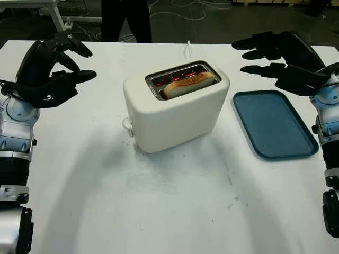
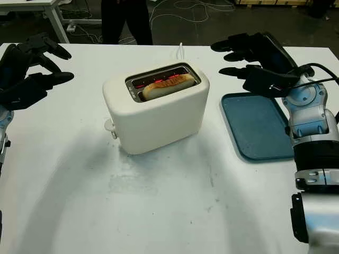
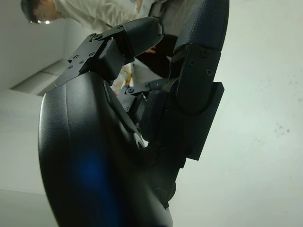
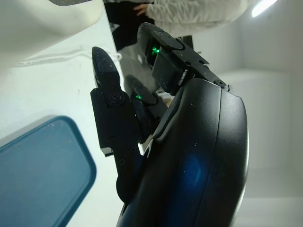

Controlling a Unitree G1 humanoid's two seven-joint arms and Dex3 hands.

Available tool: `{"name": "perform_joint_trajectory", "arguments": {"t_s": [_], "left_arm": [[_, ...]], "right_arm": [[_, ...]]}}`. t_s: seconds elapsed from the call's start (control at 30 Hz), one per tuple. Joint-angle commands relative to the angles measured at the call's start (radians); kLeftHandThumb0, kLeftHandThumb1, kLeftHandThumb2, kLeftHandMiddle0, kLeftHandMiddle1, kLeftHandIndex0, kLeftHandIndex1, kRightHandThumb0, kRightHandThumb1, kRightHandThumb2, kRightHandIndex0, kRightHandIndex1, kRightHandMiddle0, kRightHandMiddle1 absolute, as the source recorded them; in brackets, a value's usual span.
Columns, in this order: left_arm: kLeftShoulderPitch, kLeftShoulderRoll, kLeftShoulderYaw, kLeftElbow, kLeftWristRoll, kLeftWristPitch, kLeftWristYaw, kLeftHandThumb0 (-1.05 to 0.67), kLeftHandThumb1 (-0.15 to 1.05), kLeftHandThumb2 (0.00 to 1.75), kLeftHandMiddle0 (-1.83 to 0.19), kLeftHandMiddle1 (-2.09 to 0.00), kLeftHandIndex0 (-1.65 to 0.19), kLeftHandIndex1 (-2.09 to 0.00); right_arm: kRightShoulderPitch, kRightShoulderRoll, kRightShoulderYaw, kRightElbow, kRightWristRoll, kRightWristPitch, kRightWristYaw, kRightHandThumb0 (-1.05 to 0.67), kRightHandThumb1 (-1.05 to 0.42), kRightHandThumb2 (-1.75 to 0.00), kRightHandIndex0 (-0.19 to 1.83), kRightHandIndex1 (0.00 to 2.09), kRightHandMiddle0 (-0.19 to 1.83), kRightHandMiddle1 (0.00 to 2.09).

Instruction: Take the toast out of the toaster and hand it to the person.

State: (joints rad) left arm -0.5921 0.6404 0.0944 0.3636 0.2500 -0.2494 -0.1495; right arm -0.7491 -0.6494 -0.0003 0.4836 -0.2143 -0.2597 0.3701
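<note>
toaster [image 1: 177,111]: cream, two slots, centre of the white table [image 1: 159,211], standing at an angle; slots glow red inside; lever knob on its 8 o'clock end
toast [image 1: 189,83]: one browned slice, sitting in the nearer slot, top edge poking above the rim; nothing touching it
left hand [image 1: 55,71]: black, raised above the table at 9 o'clock of the toaster, well apart from it; fingers point toward the toaster, holds nothing, slightly open
right hand [image 2: 254,58]: black, raised at 3 o'clock of the toaster, over the far end of the tray; fingers point toward the toaster, near but apart from it; holds nothing, wide
tray [image 1: 273,124]: dark blue, rounded corners, flat on the table just beside the toaster at 3 o'clock; nothing on it
cord [image 1: 187,50]: white, runs off from the toaster's back toward 12 o'clock
person [image 1: 126,20]: dark trouser legs at the table's far edge, 12 o'clock; light top seen in the right wrist view [image 4: 189,14]
floor: dark, cables lying on it beyond the table
</note>
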Motion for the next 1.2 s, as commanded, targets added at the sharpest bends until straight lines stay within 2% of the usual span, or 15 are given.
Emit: {"name": "perform_joint_trajectory", "arguments": {"t_s": [0.0,0.67,1.17], "left_arm": [[0.012,-0.001,0.000,-0.016,-0.007,0.015,-0.004,-0.89,0.92,0.05,-0.58,-1.25,-0.43,-1.18],[0.022,-0.013,0.002,-0.050,-0.014,0.054,-0.016,-0.88,0.92,0.03,-0.52,-1.29,-0.43,-1.17],[0.013,-0.006,-0.007,-0.023,-0.016,0.019,-0.020,-0.88,0.92,0.04,-0.50,-1.30,-0.42,-1.18]], "right_arm": [[0.005,0.001,-0.007,-0.005,0.009,0.013,-0.006,-0.29,-0.92,0.00,0.79,0.05,0.74,0.00],[0.000,0.009,-0.005,-0.003,0.011,0.027,-0.006,-0.29,-0.91,0.00,0.79,0.03,0.74,0.00],[-0.001,0.008,0.010,-0.035,-0.004,0.085,-0.003,-0.34,-0.92,0.00,0.78,0.02,0.72,0.00]]}}
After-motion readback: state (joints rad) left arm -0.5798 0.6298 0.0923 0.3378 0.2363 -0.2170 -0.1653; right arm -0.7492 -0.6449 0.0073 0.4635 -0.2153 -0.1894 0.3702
